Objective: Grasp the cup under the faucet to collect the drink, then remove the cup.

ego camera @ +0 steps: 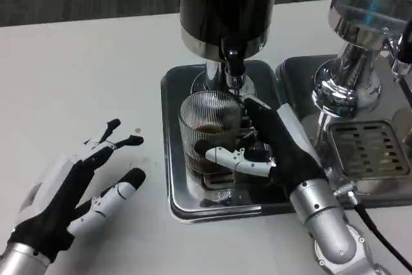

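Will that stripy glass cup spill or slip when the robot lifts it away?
Probably not spill: the cup looks well under half full of dark drink. It could slip a little, since ribbed glass looks smooth and hard, though the right hand wraps its side. It would likely break if dropped.

cup (209, 130) on tray (177, 198), under faucet (234, 69)

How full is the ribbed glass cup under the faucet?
Partly full: dark drink fills roughly the lower part of the upright cup, held by the right hand below the faucet.
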{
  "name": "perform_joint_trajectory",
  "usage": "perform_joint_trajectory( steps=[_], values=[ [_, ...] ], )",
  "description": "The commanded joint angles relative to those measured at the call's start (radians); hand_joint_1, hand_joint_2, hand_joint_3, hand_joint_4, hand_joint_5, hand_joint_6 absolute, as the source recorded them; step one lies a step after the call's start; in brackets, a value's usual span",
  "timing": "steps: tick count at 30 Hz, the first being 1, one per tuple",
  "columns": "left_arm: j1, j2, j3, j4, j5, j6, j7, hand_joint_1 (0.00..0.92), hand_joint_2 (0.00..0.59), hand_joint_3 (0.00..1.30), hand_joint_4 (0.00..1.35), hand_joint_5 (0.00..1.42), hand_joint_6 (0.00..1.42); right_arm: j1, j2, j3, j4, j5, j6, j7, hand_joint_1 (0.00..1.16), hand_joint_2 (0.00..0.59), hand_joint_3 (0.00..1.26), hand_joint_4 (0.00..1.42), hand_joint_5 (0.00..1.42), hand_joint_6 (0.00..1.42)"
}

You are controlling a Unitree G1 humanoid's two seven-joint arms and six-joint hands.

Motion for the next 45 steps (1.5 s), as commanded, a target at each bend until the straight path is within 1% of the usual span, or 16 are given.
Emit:
perform_joint_trajectory(
  steps=[1, 4, 7, 14, 17, 23, 28, 35, 41, 45],
  values=[
    [0.007, -0.003, 0.000, -0.011, -0.003, 0.008, 0.007, 0.000, 0.185, 0.28, 0.00, 0.02, 0.00, -0.014, 0.007, -0.003, 0.016, -0.005, -0.031, -0.022, 0.88, 0.181, 0.32, 0.41, 0.62, 0.81],
    [0.007, -0.004, 0.000, -0.011, -0.003, 0.009, 0.006, 0.000, 0.185, 0.28, 0.00, 0.02, 0.00, -0.013, 0.006, -0.003, 0.022, -0.003, -0.047, -0.030, 0.88, 0.183, 0.32, 0.43, 0.64, 0.84],
    [0.007, -0.005, 0.000, -0.012, -0.004, 0.010, 0.005, 0.000, 0.185, 0.28, 0.00, 0.02, 0.00, -0.010, 0.006, -0.007, 0.022, -0.013, -0.063, -0.056, 0.88, 0.183, 0.33, 0.44, 0.65, 0.86],
    [0.007, -0.007, -0.002, -0.012, -0.006, 0.011, 0.001, 0.000, 0.185, 0.28, 0.00, 0.02, 0.00, -0.003, 0.006, -0.011, 0.033, -0.018, -0.079, -0.079, 0.90, 0.186, 0.36, 0.48, 0.71, 0.95],
    [0.006, -0.007, -0.004, -0.010, -0.008, 0.010, -0.002, 0.000, 0.185, 0.27, 0.00, 0.02, 0.00, 0.009, 0.007, -0.014, 0.027, -0.026, -0.096, -0.105, 0.91, 0.189, 0.38, 0.51, 0.73, 1.00],
    [0.001, -0.006, -0.008, -0.003, -0.009, 0.008, -0.008, 0.000, 0.186, 0.27, 0.00, 0.02, 0.00, 0.017, 0.007, -0.021, 0.025, -0.031, -0.102, -0.129, 0.91, 0.197, 0.42, 0.54, 0.78, 1.08],
    [-0.006, -0.004, -0.012, 0.003, -0.010, 0.005, -0.013, 0.000, 0.186, 0.27, 0.00, 0.02, 0.00, 0.032, 0.008, -0.027, 0.017, -0.034, -0.115, -0.152, 0.92, 0.181, 0.43, 0.56, 0.81, 1.13],
    [-0.014, -0.002, -0.016, 0.010, -0.014, 0.001, -0.020, 0.000, 0.186, 0.27, 0.00, 0.02, 0.00, 0.045, 0.006, -0.029, -0.007, -0.039, -0.117, -0.178, 0.93, 0.183, 0.48, 0.58, 0.86, 1.20],
    [-0.031, 0.007, -0.030, 0.016, -0.006, -0.006, -0.024, 0.000, 0.180, 0.26, 0.00, 0.02, 0.00, 0.101, -0.014, -0.032, -0.088, -0.067, -0.114, -0.195, 0.93, 0.178, 0.49, 0.60, 0.87, 1.23],
    [-0.041, 0.012, -0.038, 0.024, -0.004, -0.009, -0.033, 0.000, 0.180, 0.20, 0.00, 0.01, 0.00, 0.119, -0.015, -0.042, -0.110, -0.074, -0.112, -0.201, 0.94, 0.174, 0.51, 0.61, 0.88, 1.24]
  ],
)
